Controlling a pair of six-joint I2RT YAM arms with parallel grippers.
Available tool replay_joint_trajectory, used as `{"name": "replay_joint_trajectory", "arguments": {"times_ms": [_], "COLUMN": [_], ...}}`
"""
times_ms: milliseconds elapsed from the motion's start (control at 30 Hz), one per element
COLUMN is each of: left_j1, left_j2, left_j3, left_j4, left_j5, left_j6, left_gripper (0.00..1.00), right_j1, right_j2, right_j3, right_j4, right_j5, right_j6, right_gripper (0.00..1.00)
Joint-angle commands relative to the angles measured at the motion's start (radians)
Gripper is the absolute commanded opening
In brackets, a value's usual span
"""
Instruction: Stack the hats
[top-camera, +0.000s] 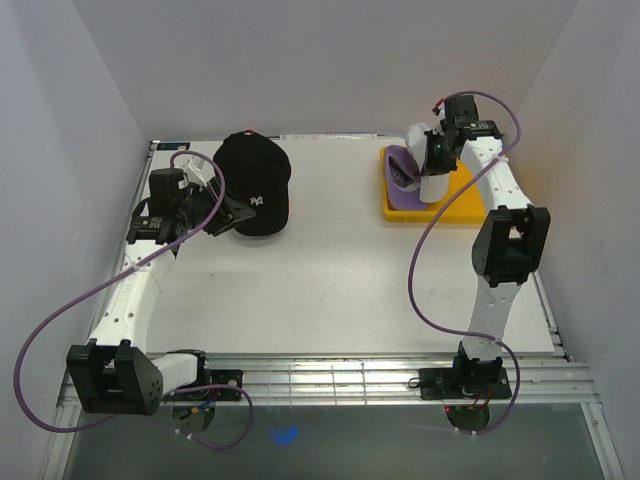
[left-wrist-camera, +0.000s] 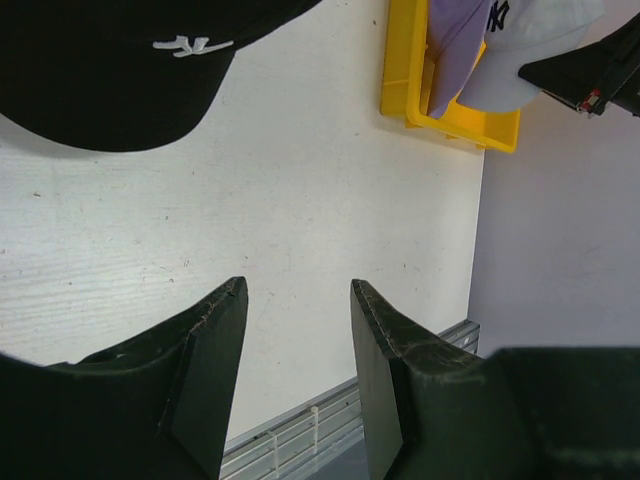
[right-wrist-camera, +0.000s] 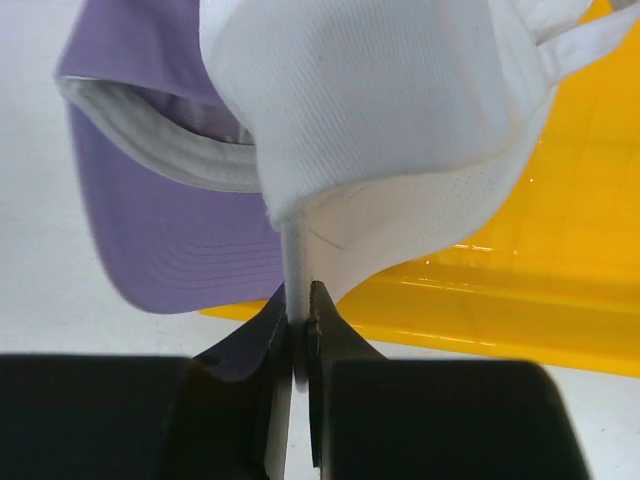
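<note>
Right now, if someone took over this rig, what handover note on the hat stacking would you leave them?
Left gripper: open and empty, close to the black fabric cap with white logo, which sits on the white table.
Right gripper: shut on the white fabric cap, holding it over the purple fabric cap that lies in the yellow plastic tray.
Done: purple cap in the tray.
Left: set white on purple, then add black. No other caps in view.

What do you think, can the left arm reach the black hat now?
Probably yes. The left tool is open and empty, and the black hat lies just ahead of it on the table, with only bare surface between them. The right tool, clamped on the white hat, is well away.
</note>
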Motion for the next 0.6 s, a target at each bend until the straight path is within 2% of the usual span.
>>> {"name": "replay_joint_trajectory", "arguments": {"times_ms": [0,233,333,367,433,467,500,533,567], "left_j1": [-0.008,-0.009,-0.008,-0.008,-0.009,-0.009,-0.009,-0.009,-0.009], "left_j2": [-0.031,-0.041,-0.043,-0.040,-0.037,-0.035,-0.035,-0.032,-0.031], "left_j3": [0.034,0.048,0.059,0.063,0.080,0.088,0.097,0.115,0.128], "left_j4": [-0.013,-0.016,-0.016,-0.016,-0.016,-0.014,-0.011,-0.010,-0.005], "left_j5": [-0.005,-0.005,-0.002,0.006,0.009,0.012,0.015,0.016,0.016], "left_j6": [0.001,-0.007,-0.013,-0.014,-0.022,-0.023,-0.025,-0.031,-0.034], "left_gripper": [0.56,0.56,0.56,0.56,0.56,0.56,0.57,0.58,0.59], "right_j1": [-0.005,-0.051,-0.082,-0.085,-0.134,-0.137,-0.136,-0.127,-0.114], "right_j2": [-0.027,-0.086,-0.144,-0.199,-0.282,-0.376,-0.411,-0.428,-0.423], "right_j3": [0.111,0.254,0.217,0.138,-0.022,-0.267,-0.377,-0.460,-0.523], "right_j4": [-0.042,-0.049,0.052,0.105,0.422,0.631,0.856,1.226,1.336], "right_j5": [-0.075,-0.292,-0.446,-0.491,-0.656,-0.712,-0.770,-0.774,-0.771], "right_j6": [0.028,0.147,0.256,0.303,0.574,0.726,0.899,1.213,1.323], "right_gripper": [0.08,0.08,0.08,0.08,0.08,0.08,0.08,0.08,0.08]}}
